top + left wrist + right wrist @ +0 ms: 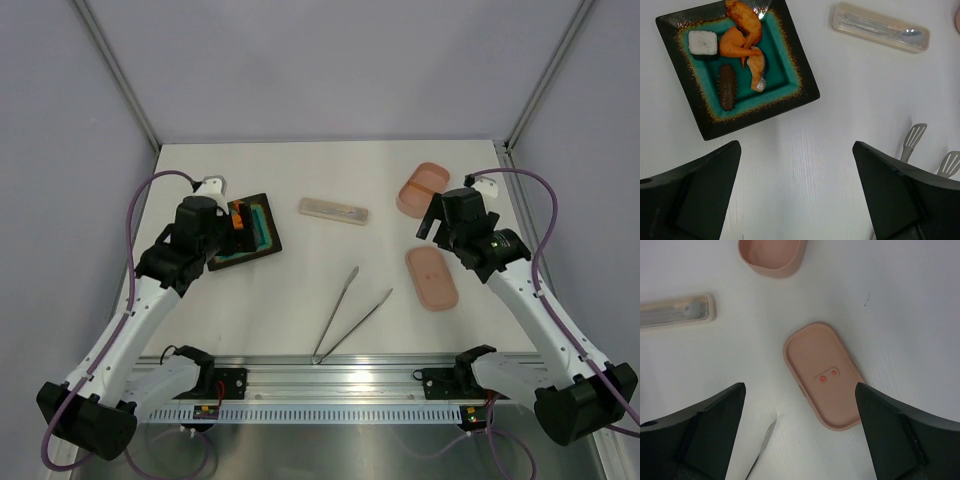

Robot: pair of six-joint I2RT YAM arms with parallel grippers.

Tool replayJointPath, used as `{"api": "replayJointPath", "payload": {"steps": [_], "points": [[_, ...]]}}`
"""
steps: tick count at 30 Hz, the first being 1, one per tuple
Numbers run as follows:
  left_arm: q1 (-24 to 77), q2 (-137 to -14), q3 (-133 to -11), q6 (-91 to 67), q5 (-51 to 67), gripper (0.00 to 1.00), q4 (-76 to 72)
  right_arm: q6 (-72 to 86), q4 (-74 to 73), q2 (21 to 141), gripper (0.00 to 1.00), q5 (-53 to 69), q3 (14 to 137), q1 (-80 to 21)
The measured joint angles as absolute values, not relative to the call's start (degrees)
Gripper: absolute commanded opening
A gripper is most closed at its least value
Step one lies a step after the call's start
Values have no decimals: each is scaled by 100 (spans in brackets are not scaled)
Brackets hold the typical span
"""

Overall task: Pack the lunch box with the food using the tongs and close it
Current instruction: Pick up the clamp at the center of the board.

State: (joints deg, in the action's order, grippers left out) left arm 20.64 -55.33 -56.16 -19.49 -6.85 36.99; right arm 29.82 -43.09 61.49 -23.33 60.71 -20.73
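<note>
both wide open, empty: left gripper (795, 150) by the glossy dark teal-centred tray (805, 90) of orange and brown food pieces (740, 40), right gripper (800, 386) by the smooth salmon-pink oval plastic lid (822, 375), with its deep lunch box (423, 188) apart, further back. between the 2 arms, flat, untouched: long slim silvery metal tongs (350, 315), likely within either's reach.

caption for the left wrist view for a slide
Open left gripper poised near a dark tray of food, with the tongs tips and a pale case also in view.
</note>
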Motion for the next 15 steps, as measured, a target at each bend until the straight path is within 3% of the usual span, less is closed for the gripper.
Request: {"api": "replayJointPath", "payload": {"steps": [15], "points": [[3422,-5942,-5730,-1922,-937,99,3942,2891,-4346,5555,99,-2338,5902,-2073]]}}
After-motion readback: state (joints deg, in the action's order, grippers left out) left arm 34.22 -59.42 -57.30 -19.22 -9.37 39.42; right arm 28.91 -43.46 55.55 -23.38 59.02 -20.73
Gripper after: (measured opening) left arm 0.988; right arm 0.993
